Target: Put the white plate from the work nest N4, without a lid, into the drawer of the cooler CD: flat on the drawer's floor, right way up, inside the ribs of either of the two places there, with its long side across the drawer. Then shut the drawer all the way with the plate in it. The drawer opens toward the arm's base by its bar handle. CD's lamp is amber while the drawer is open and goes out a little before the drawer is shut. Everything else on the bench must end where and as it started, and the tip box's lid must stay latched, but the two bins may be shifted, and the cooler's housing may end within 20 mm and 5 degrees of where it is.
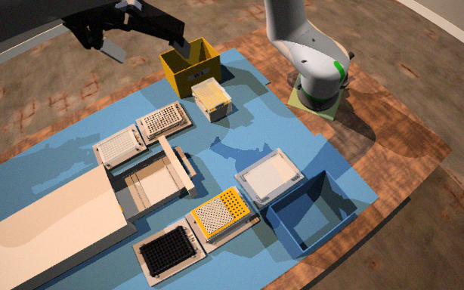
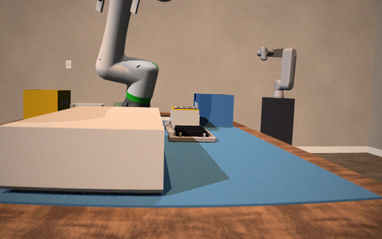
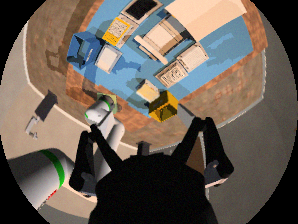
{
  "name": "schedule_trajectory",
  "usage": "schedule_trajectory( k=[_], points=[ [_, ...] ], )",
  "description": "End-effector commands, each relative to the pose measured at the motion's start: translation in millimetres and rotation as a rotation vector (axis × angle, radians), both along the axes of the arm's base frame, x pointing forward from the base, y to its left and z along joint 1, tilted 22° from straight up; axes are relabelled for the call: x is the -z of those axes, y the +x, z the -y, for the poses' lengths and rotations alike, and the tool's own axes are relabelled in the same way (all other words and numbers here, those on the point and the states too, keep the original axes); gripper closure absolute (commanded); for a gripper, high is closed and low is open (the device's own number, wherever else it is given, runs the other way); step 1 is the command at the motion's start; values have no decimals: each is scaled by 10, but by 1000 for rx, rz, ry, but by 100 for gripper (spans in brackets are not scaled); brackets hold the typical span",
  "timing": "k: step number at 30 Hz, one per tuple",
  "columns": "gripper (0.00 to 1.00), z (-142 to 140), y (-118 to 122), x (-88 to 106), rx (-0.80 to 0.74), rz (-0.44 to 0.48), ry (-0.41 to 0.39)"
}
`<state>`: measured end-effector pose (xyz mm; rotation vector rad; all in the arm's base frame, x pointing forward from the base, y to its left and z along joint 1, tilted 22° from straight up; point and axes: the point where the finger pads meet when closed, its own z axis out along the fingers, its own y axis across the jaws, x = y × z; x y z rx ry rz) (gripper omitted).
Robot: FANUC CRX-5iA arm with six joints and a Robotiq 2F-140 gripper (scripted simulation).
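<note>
My gripper [image 1: 147, 41] is open and empty, high above the bench's far left corner, near the yellow bin [image 1: 190, 66]. In the wrist view its fingers spread wide, with the whole bench far below. The cream cooler [image 1: 57, 223] has its drawer [image 1: 155, 185] pulled out by the bar handle [image 1: 177, 164]; the drawer's floor is bare. A white well plate [image 1: 119, 145] lies uncovered in a nest beside the drawer. A smooth white covered plate [image 1: 269, 175] lies in another nest. I cannot read the nest labels.
A tip box [image 1: 211, 99] stands by the yellow bin. A grey well plate [image 1: 163, 121], a yellow-framed plate [image 1: 221, 209] and a black plate [image 1: 167, 251] sit in nests. An empty blue bin [image 1: 311, 211] stands near the front. The arm's base [image 1: 317, 94] is at the right.
</note>
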<state>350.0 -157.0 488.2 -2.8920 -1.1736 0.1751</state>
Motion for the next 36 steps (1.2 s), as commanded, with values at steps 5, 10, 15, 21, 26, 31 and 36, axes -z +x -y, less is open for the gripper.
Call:
schedule_trajectory(
  k=[5, 10, 15, 21, 26, 31, 36],
  points=[
    [0, 0, 0, -2, 0, 0, 0],
    [0, 0, 0, -2, 0, 0, 0],
    [0, 0, 0, -2, 0, 0, 0],
    [100, -76, 32, 180, 114, 67, 18],
    [100, -163, 59, 366, 235, 133, 43],
    [100, -229, 72, 496, 317, 174, 67],
    [100, -300, 81, 628, 402, 212, 94]
  ],
)
